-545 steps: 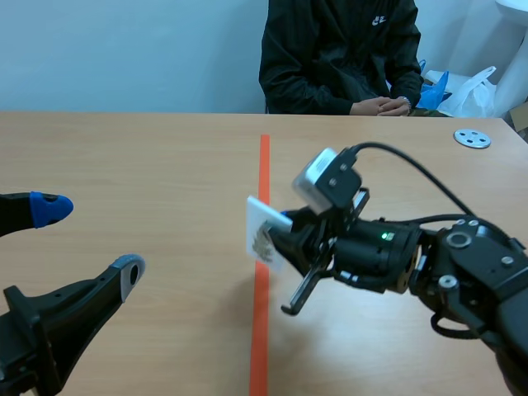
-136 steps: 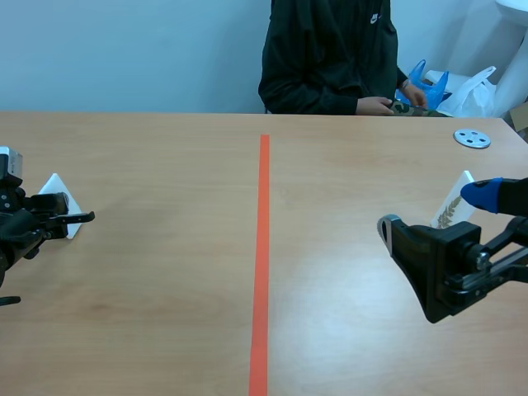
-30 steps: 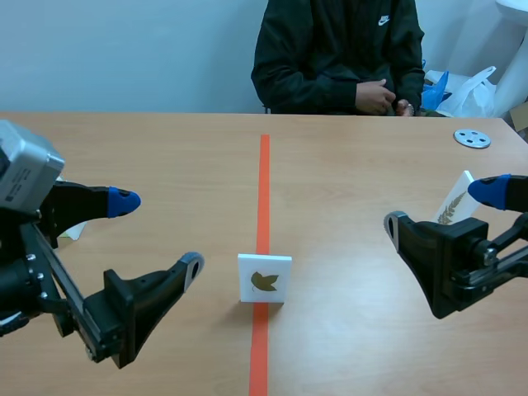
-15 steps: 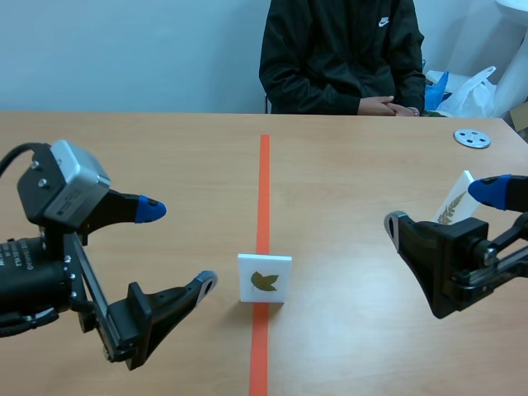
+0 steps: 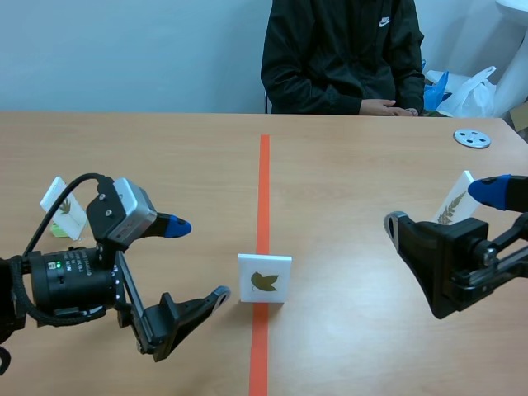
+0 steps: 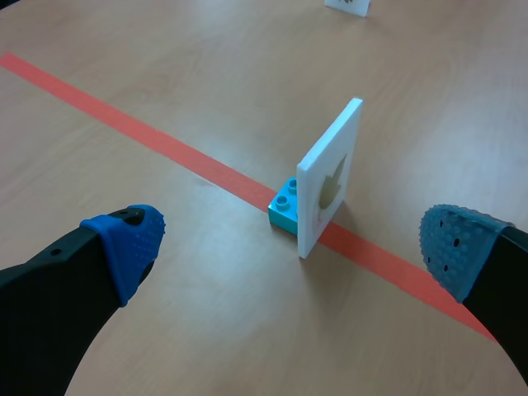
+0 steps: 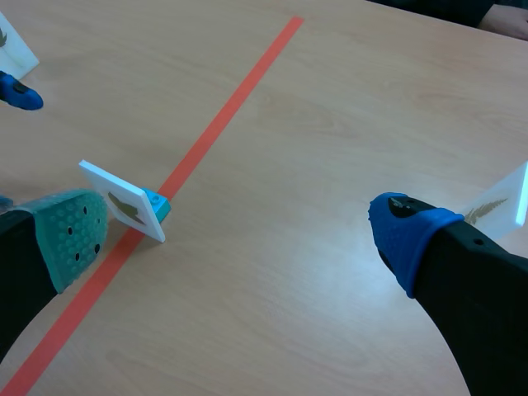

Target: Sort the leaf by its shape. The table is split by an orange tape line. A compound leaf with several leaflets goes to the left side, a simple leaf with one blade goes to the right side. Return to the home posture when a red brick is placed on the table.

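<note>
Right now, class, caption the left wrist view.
Open jaws face an upright leaf card, backed by a blue brick, astride the orange tape line.

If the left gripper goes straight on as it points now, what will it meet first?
Most likely the card on its blue brick, straight ahead of the left gripper.

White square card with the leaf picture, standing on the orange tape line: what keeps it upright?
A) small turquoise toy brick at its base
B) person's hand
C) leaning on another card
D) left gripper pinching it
A: the left wrist view shows a small turquoise toy brick against the foot of the white square card; the left gripper is open, not touching it.
</note>
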